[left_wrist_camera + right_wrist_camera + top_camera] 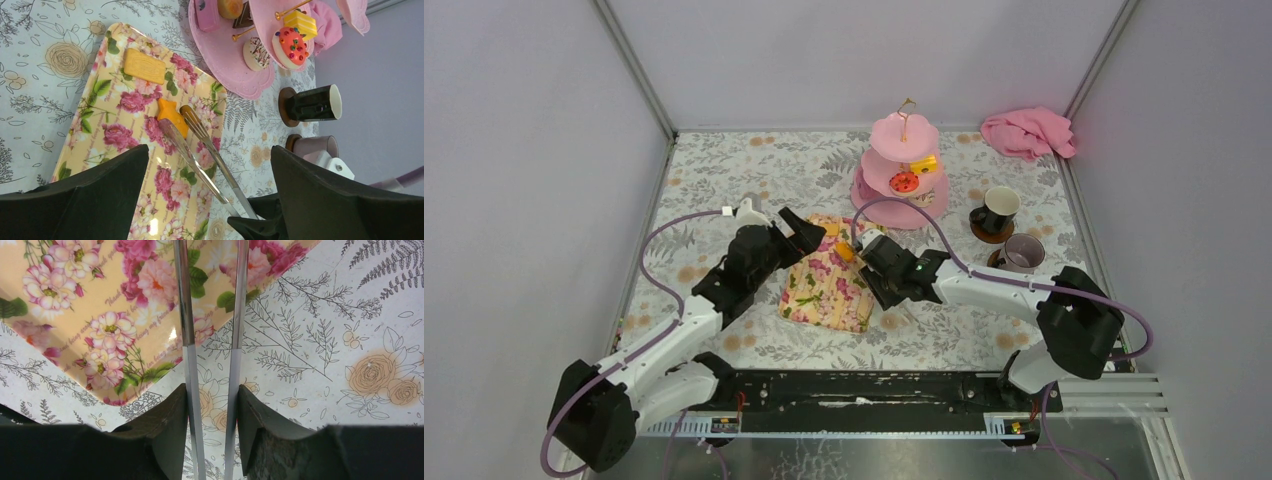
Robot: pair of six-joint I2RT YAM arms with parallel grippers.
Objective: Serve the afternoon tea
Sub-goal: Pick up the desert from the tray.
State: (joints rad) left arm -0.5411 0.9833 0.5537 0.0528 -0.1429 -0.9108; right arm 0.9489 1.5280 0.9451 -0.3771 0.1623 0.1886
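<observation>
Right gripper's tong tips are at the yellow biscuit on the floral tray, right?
No: the left wrist view shows the right gripper holding the tongs with tips at the orange star cake on the floral tray; the yellow biscuit lies apart.

So the whole table is covered in a white tablecloth with grey leaf and tan rose prints (724,170). Lying at an angle around the middle of it is a yellow rectangular tray with pink roses and green leaves (819,295). A pair of silver metal tongs (189,370) reaches in over one tray corner, arms slightly apart. Two round brown coasters (283,106) sit over on the right, and a crumpled pink cloth (1027,132) is in the far right corner.
</observation>
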